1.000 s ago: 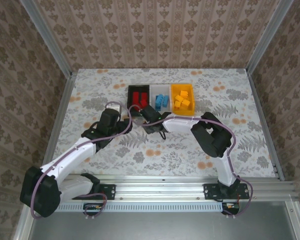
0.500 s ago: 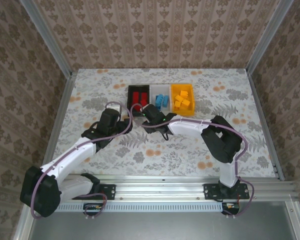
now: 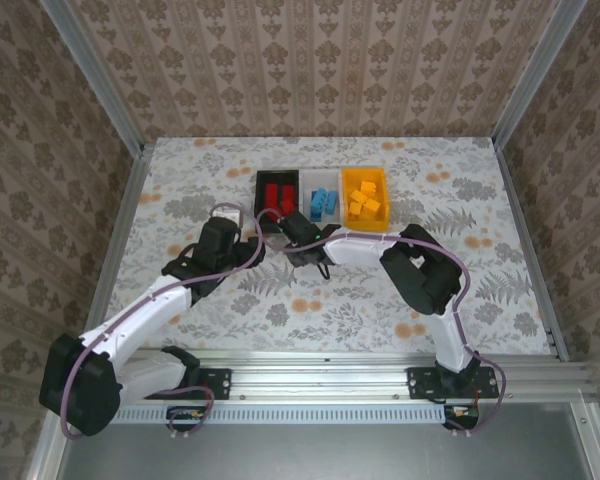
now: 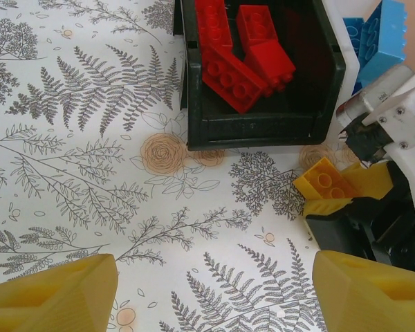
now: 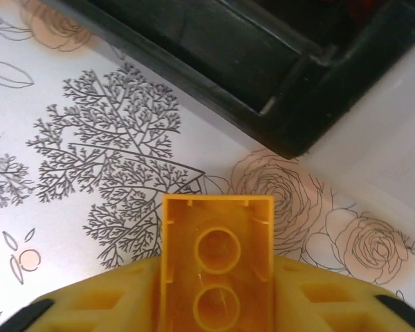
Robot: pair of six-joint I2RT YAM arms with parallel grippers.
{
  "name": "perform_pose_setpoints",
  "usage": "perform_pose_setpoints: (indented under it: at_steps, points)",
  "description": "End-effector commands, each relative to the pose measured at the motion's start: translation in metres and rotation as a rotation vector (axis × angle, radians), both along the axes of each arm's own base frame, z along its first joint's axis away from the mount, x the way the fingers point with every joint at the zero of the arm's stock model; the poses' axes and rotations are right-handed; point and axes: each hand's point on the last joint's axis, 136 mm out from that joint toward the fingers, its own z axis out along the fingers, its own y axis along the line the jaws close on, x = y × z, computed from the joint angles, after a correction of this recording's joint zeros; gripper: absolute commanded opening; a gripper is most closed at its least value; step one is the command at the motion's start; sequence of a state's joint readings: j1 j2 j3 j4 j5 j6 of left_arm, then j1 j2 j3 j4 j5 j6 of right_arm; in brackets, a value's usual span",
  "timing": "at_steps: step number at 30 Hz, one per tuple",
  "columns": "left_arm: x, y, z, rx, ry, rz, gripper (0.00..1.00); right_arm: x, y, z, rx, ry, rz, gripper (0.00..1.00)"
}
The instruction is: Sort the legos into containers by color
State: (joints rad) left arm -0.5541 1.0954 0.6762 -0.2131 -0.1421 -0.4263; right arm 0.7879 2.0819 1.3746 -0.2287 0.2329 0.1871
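Floral-printed counter [image 3: 310,300] runs from the rail where both arms are bolted out to a row of three bins, with patterned wallpaper closing in the sides and back. Nearest the bases, the left pincer [image 4: 213,287] hovers low over bare counter, its yellow fingers [image 4: 55,294] spread wide and holding nothing. Just beyond it and to its right, the right pincer [image 4: 335,192] is clenched on one orange-yellow brick [image 5: 216,259], which hangs just above the counter, close in front of the corner where the black bin [image 4: 263,128] meets the white bin [image 3: 320,176]. The brick's long axis runs straight out along the fingers, pointing away from the wrist toward the bins, hollow underside up in the left wrist view. Farther on, the black bin holds red bricks [image 4: 242,62], the white one blue bricks [image 3: 323,203], and the orange-yellow bin [image 3: 364,171], at the right end of the row, holds orange-yellow bricks [image 3: 365,200]. That matching bin lies right of and beyond the loaded pincer, past the white bin, so the carry looks like a short sideways sweep to the right with a little reach forward. Since the right arm already has the brick and stands on that side, the move falls to it.
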Motion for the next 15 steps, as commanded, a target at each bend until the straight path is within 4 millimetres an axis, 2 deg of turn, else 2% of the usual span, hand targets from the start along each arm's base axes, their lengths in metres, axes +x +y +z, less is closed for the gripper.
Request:
perform_pose_setpoints:
  at_steps: [1, 6, 12, 15]
  points:
    - [0.001, 0.004, 0.003, 0.006, -0.011, 0.004, 0.76, 0.003, -0.007, 0.001, -0.025, -0.003, -0.021, 0.36]
    - [0.003, 0.0, 0.002, 0.003, -0.004, -0.003, 0.76, 0.0, -0.007, 0.012, -0.003, -0.024, -0.018, 0.31]
    - [0.005, -0.003, 0.0, -0.003, 0.003, -0.009, 0.76, -0.007, -0.007, 0.046, 0.049, -0.077, -0.014, 0.29]
    - [0.007, -0.005, 0.0, -0.007, 0.003, -0.012, 0.76, -0.012, -0.014, 0.063, 0.072, -0.102, -0.023, 0.29]
